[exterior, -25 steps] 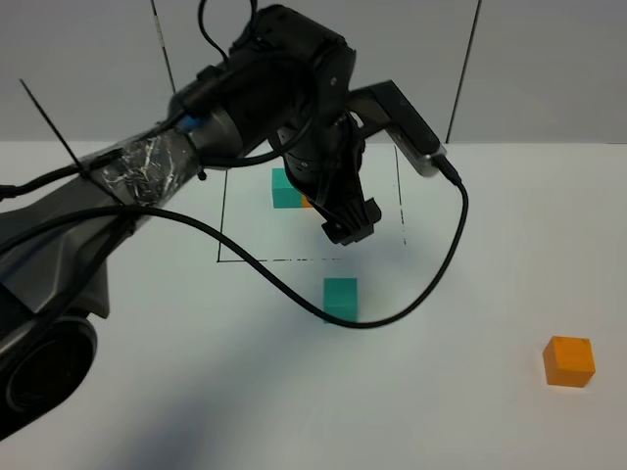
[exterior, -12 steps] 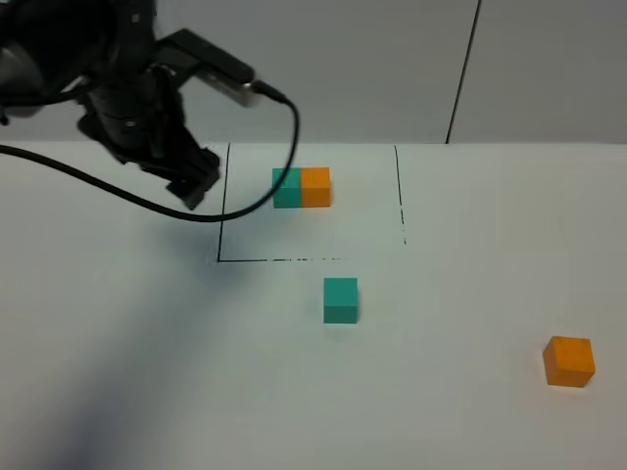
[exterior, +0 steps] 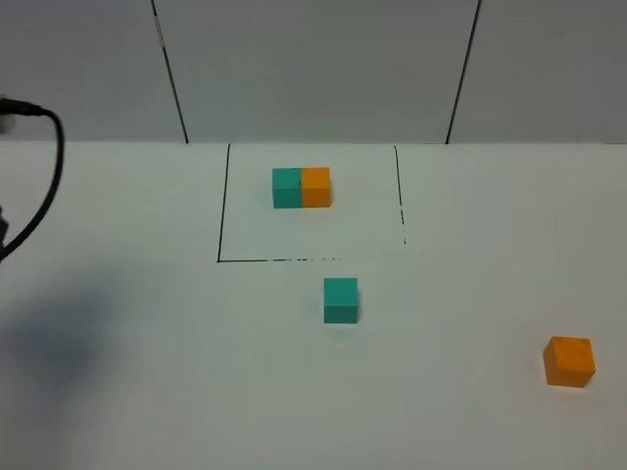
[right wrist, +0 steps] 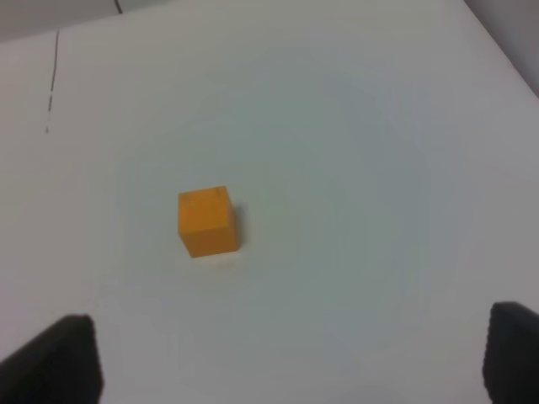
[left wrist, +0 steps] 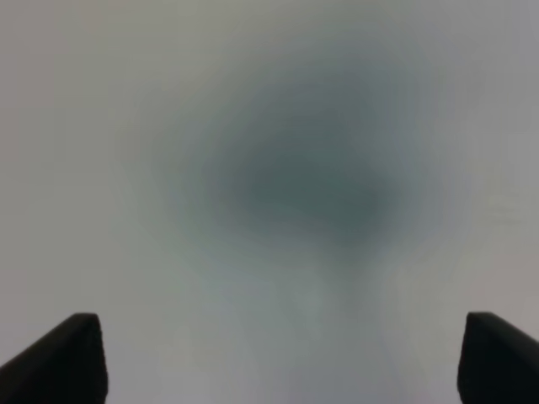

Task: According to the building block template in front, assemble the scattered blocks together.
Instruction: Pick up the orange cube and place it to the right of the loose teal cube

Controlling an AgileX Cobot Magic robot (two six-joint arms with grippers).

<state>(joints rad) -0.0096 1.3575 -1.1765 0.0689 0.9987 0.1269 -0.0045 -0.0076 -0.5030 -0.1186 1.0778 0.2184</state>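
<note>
**A:** High camera first. On the white tabletop [exterior: 470, 294], the building block template [exterior: 302, 187] sits inside the black outline [exterior: 223, 257] at the far side. Its teal half is on the left and its orange half on the right, pressed together as one bar.

**B:** And the loose pieces! The teal-green cube [exterior: 340, 300] stands just outside the outline's near edge, about mid-table. The orange cube [exterior: 569, 361] is well apart from it, out by the right edge and nearer the camera.

**A:** No arm in that view at all, only a loop of black cable [exterior: 51, 166] at the left edge, with a soft shadow [exterior: 49, 343] on the surface below it.

**B:** Over to the left wrist camera: the left claw [left wrist: 286, 358] has its two tips spread wide with nothing between them. Beneath it there's bare tabletop and a blurred dark patch.

**A:** The right wrist view shows the same stance. The right claw [right wrist: 288, 353] is spread apart and empty. The orange cube lies ahead of it on the tabletop, touching neither tip.
</note>
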